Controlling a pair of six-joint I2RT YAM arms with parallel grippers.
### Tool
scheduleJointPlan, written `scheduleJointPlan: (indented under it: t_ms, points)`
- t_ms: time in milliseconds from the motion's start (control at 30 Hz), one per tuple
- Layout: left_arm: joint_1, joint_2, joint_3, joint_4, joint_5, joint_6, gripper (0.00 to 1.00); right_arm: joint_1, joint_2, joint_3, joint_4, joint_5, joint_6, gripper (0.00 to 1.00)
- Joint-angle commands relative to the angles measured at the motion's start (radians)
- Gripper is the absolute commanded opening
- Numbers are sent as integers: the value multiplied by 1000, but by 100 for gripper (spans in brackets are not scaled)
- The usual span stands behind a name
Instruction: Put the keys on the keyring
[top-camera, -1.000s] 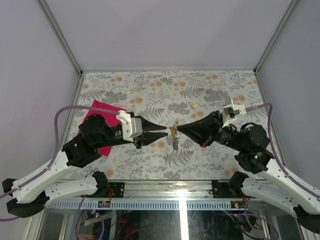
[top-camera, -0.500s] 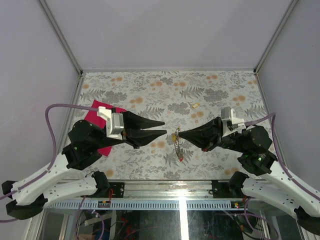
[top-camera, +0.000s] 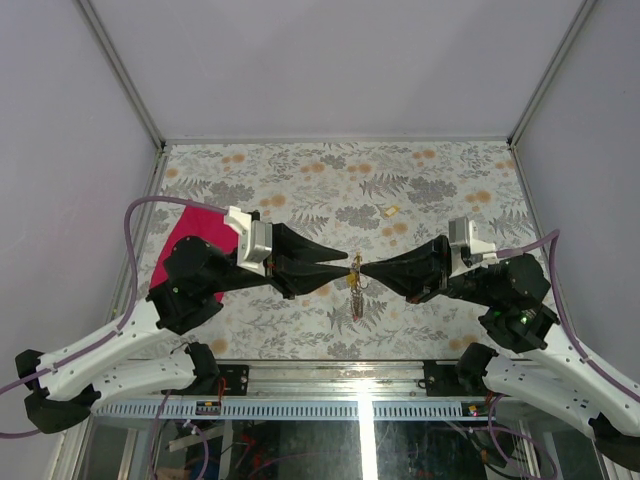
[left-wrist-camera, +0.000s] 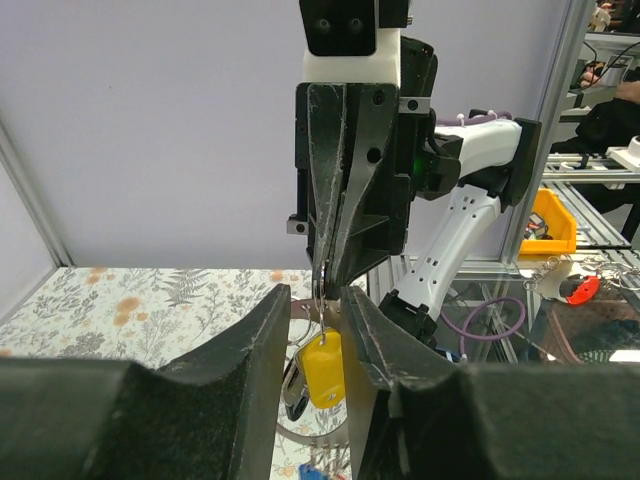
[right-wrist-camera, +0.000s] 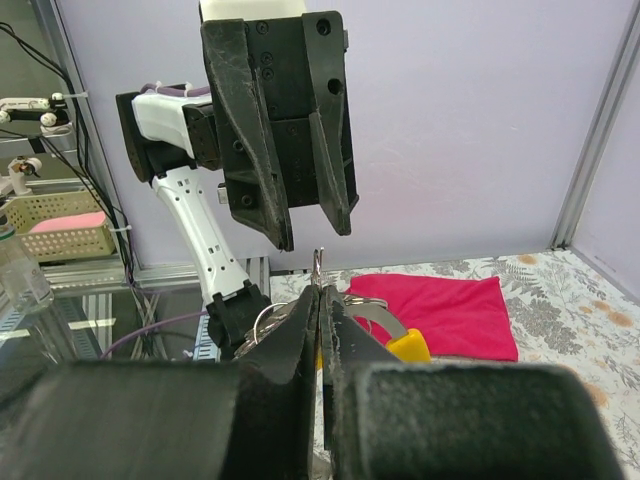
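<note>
The keyring (left-wrist-camera: 320, 288) is a thin grey ring held up above the table, seen edge-on. My right gripper (right-wrist-camera: 320, 290) is shut on the keyring (right-wrist-camera: 318, 264), whose edge pokes up past the fingertips. From it hang the keys (top-camera: 356, 298); a yellow-capped key (left-wrist-camera: 322, 368) shows clearest. My left gripper (left-wrist-camera: 318, 296) is open, its fingers standing either side of the ring and the yellow key. In the top view the left gripper (top-camera: 350, 266) and the right gripper (top-camera: 362, 270) meet tip to tip over the middle of the table.
A small yellowish tag (top-camera: 391, 210) lies loose on the flowered table (top-camera: 300, 180), behind the grippers. A red cloth (top-camera: 175, 255) lies at the left, partly under the left arm. Walls close in the table on three sides.
My left gripper has moved right and rolled, closing the gap until its tips flank the ring. The right gripper has shifted slightly with the ring and keys.
</note>
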Motion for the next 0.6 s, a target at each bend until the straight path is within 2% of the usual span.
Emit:
scheduleJointPlan:
  t_ms: [0,567]
  points:
    - [-1,-4,-15,87,24,-24,27,2,-11,51,72,-12,-12,0]
    - [0,33,-9,71,29,-20,20,2,0,52,97,-21,5,0]
